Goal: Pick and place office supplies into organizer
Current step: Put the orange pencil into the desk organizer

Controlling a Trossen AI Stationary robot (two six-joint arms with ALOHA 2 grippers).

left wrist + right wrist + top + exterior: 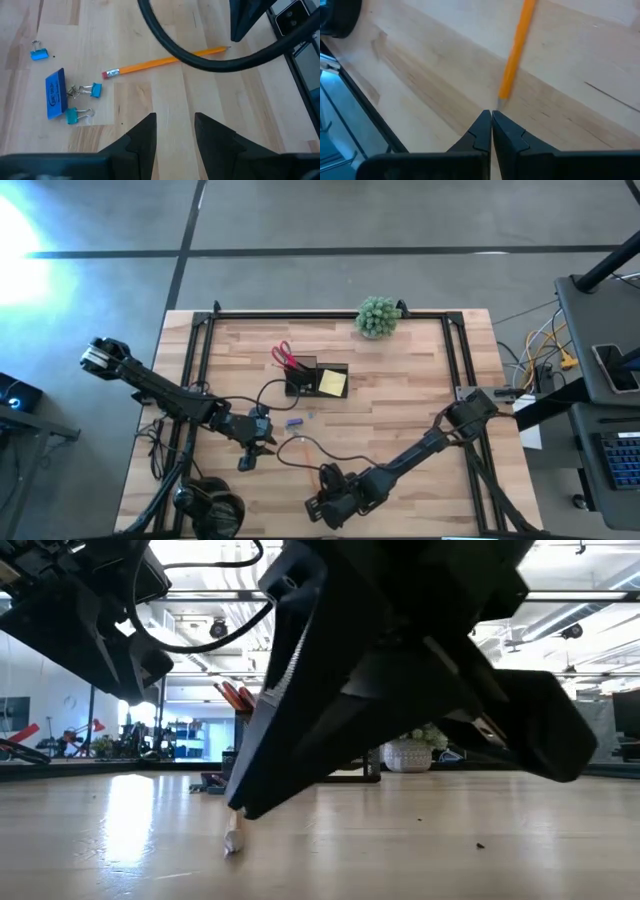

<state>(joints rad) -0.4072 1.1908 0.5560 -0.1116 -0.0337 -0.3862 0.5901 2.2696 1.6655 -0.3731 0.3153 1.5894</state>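
Observation:
An orange pencil (516, 52) with a pink eraser (111, 74) lies flat on the table below my right gripper (491, 114), which is shut on nothing near the table's near edge (322, 504). My left gripper (175, 117) hangs open over bare wood (255, 454), left of the pencil and touching nothing. A flat blue block (56, 94) and several blue binder clips (95, 90) lie on the table beside it. The black organizer (302, 372) stands mid-table with red-handled scissors (283, 357) upright in it and a yellow sticky pad (333, 383). My right gripper has the very tips of its two shut fingers just over the pencil's sharpened end, coming in low from the table's right and lying along the pencil. The pencil runs flat away from the fingers (240, 808), and its eraser end (232, 843) rests on the table.
A black cable (200, 59) loops above the pencil between the two arms. Black headphones (210, 510) lie at the near left corner and a green ball plant (378, 317) stands at the far edge. Bare wood lies right of the organizer.

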